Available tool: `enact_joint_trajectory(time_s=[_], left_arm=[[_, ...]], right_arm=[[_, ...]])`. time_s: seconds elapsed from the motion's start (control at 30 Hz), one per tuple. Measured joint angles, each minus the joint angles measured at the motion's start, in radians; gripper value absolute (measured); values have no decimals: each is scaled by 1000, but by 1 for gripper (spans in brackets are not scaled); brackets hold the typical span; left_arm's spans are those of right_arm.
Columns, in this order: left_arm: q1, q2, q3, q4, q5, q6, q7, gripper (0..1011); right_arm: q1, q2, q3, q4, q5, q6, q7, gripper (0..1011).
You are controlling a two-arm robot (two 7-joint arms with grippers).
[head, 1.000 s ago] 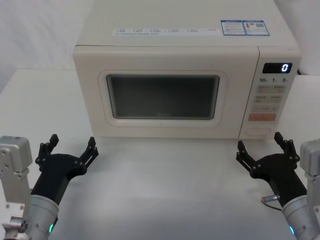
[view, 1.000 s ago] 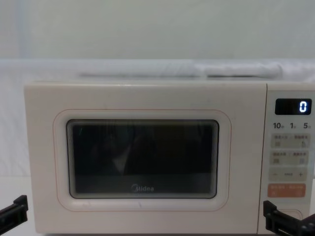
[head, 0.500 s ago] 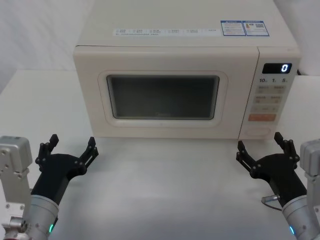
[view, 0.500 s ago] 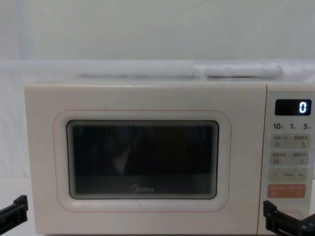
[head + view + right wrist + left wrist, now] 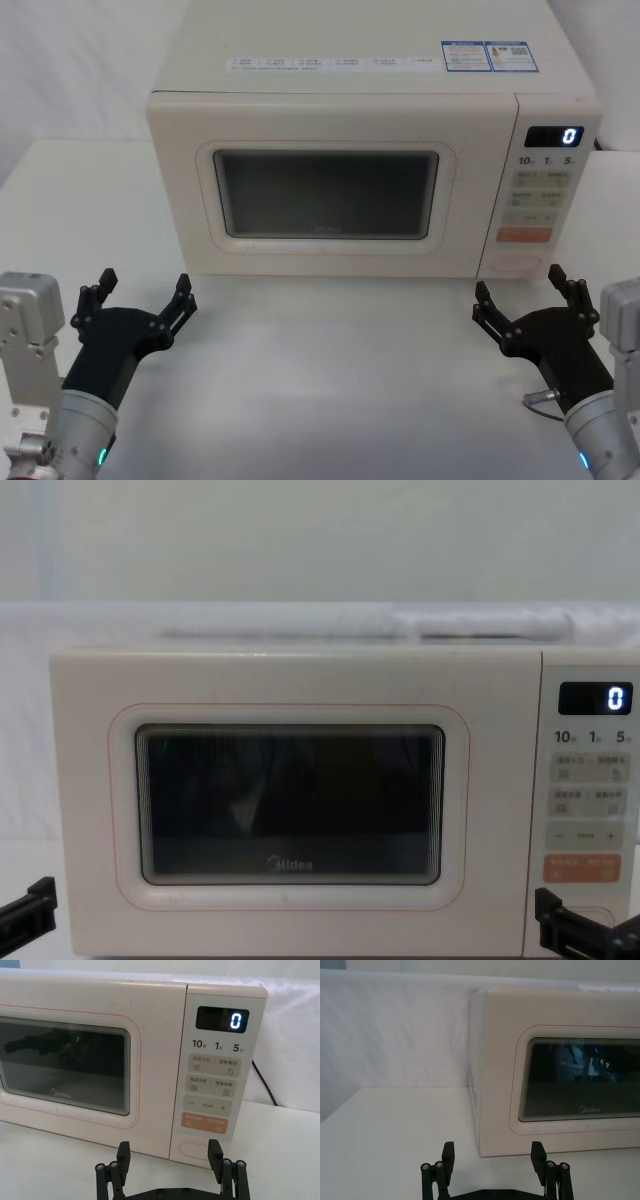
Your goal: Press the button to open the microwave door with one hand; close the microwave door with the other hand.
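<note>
Nothing moved, microwave door (image 5: pixel 325 195) closed, right gripper (image 5: pixel 524 293) near button (image 5: pixel 517 265)

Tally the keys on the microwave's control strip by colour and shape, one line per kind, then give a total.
Wide cream pill-shaped button: 1
Orange rectangular key: 1
Pale rectangular keys: 3
Total: 5

The white table (image 5: pixel 330 370) carries a cream microwave (image 5: pixel 300 40) at its rear edge, with blue labels (image 5: pixel 490 55) at the top's right front corner.
</note>
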Motion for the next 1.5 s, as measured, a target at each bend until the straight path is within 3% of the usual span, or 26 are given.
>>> enact_joint_trajectory(time_s=[0.2,0.43,0.7,0.8,0.83,0.9,0.93,1.0,1.03,1.1,1.2,1.33,1.5], left_arm=[[0,0,0,0,0,0,0,1001],[0,0,0,0,0,0,0,1001],[0,0,0,0,0,0,0,1001],[0,0,0,0,0,0,0,1001],[0,0,0,0,0,0,0,1001],[0,0,0,0,0,0,0,1001],[0,0,0,0,0,0,0,1001],[0,0,0,0,0,0,0,1001],[0,0,0,0,0,0,0,1001],[0,0,0,0,0,0,0,1001],[0,0,0,0,0,0,0,1001],[0,0,0,0,0,0,0,1001],[0,0,0,0,0,0,0,1001]], right_arm=[[0,0,0,0,0,0,0,983],[0,0,0,0,0,0,0,841],[0,0,0,0,0,0,0,567],[0,0,0,0,0,0,0,508],[0,0,0,0,0,0,0,440],[0,0,0,0,0,0,0,421],[0,0,0,0,0,0,0,338],[0,0,0,0,0,0,0,304],[0,0,0,0,0,0,0,235],[0,0,0,0,0,0,0,219],[0,0,0,0,0,0,0,86],[0,0,0,0,0,0,0,1],[0,0,0,0,0,0,0,0]])
